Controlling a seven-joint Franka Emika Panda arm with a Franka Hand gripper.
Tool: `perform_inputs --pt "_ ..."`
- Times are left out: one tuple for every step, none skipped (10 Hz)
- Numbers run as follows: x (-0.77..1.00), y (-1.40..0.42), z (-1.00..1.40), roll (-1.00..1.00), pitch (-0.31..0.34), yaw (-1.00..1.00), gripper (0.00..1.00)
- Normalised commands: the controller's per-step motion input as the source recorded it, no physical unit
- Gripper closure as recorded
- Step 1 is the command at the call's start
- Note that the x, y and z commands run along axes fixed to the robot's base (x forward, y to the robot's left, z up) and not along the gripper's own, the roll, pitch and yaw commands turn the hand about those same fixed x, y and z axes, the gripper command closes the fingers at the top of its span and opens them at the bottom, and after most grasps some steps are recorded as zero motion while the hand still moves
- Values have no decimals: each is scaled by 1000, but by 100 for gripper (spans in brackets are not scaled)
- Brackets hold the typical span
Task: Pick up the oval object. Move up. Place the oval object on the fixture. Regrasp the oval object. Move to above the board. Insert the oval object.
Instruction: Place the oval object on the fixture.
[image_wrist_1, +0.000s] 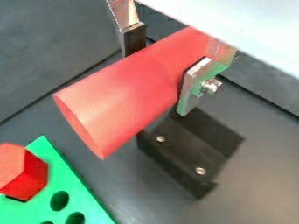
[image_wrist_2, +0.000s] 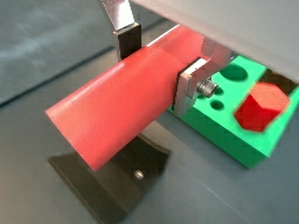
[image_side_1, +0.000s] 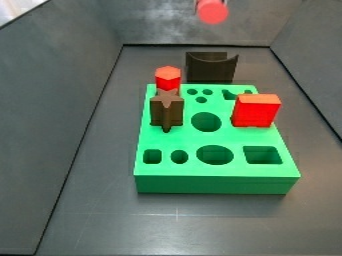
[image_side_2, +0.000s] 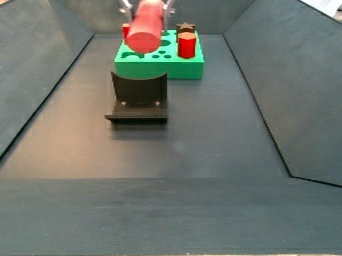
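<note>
My gripper (image_wrist_1: 163, 63) is shut on the oval object (image_wrist_1: 122, 101), a long salmon-red peg held crosswise between the two silver fingers in both wrist views, gripper (image_wrist_2: 160, 63) on peg (image_wrist_2: 111, 109). Below the peg stands the dark fixture (image_wrist_1: 193, 156), apart from it, also seen underneath it (image_wrist_2: 117, 185). In a side view the peg's round end (image_side_1: 211, 11) hangs high above the fixture (image_side_1: 211, 66), which sits behind the green board (image_side_1: 214, 150). From the opposite side, the peg (image_side_2: 144, 30) hovers over the fixture (image_side_2: 138, 95) and board (image_side_2: 167, 65).
On the board stand a short red hexagonal peg (image_side_1: 167, 77), a red cube (image_side_1: 257, 110) and a chunky star-shaped dark brown peg (image_side_1: 166, 112). Dark sloping walls enclose the floor on both sides (image_side_2: 40, 100).
</note>
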Motion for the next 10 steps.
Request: perform_inputs --pt "298 332 102 -1000 -66 7 100" --pt "251 218 58 -1000 -50 7 100" --pt "183 108 26 -1000 -16 5 100" --pt "135 89 15 -1000 6 2 100" --pt "68 66 3 -1000 30 -8 100" --pt "59 61 -1 -1000 35 -13 100" --pt "64 50 -7 -1000 53 -30 100" --pt "75 48 -11 -931 77 -45 100" --pt "89 52 -17 -704 92 -57 100" --pt "91 51 -21 -591 96 -65 100"
